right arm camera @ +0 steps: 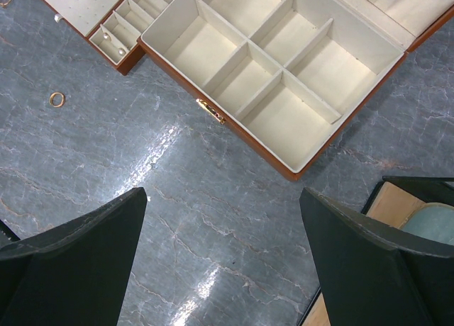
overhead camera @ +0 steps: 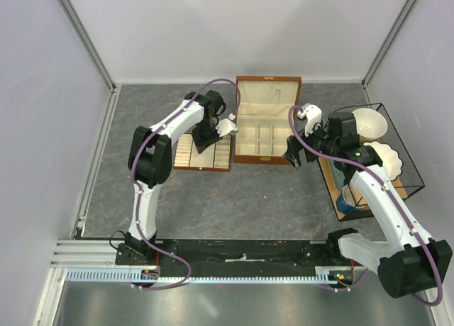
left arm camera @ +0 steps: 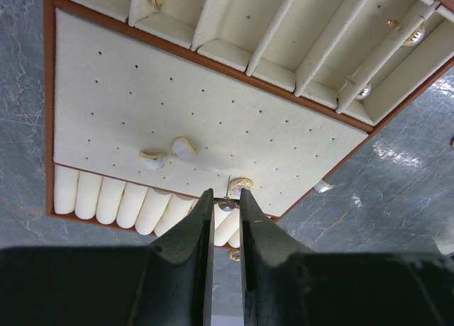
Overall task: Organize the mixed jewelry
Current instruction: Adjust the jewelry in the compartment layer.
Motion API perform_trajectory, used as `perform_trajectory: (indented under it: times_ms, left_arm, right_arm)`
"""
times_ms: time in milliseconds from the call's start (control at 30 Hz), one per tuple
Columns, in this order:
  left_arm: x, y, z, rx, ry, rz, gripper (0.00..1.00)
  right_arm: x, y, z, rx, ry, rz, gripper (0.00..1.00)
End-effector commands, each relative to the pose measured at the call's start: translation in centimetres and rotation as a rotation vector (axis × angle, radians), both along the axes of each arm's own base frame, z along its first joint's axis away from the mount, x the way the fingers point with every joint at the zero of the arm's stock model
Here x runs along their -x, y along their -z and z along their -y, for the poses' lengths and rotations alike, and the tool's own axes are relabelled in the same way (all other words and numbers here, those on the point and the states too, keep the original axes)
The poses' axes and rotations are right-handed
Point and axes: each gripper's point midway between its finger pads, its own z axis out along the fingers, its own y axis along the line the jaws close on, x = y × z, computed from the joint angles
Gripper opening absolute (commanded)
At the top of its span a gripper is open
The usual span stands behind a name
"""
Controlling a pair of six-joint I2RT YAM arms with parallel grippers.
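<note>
My left gripper point(left arm camera: 227, 198) hangs over the near edge of the flat cream slotted tray point(left arm camera: 213, 106), fingers nearly together on a tiny gold-and-grey earring point(left arm camera: 226, 205). On the tray's perforated pad lie two pale crescent pieces point(left arm camera: 153, 159) and a gold ornate piece point(left arm camera: 241, 183). A gold ring point(left arm camera: 234, 255) lies on the table beside the tray. My right gripper point(right arm camera: 223, 193) is wide open and empty above bare table, near the brown wooden box point(right arm camera: 284, 120). A gold ring point(right arm camera: 56, 98) lies on the table to its left.
In the top view the tray point(overhead camera: 186, 156) lies left of the open box point(overhead camera: 266, 81), my left gripper point(overhead camera: 207, 142) over it and my right gripper point(overhead camera: 296, 158) at the box's right. A wire basket point(overhead camera: 408, 163) with white bowls and a blue cup stands at the right.
</note>
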Motion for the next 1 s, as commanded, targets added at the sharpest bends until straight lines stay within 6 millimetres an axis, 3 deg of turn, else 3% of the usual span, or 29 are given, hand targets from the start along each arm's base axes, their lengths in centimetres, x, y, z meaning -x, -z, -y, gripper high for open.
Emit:
perform_trajectory:
  times_ms: [0, 967]
  left_arm:
    - [-0.9, -0.4, 0.3, 0.017, 0.017, 0.020, 0.12]
    - [-1.2, 0.9, 0.3, 0.002, 0.024, 0.008, 0.12]
  right_arm:
    - [-0.6, -1.6, -0.4, -0.020, -0.017, 0.052, 0.98]
    - [-0.5, -1.5, -0.3, -0.016, -0.014, 0.052, 0.98]
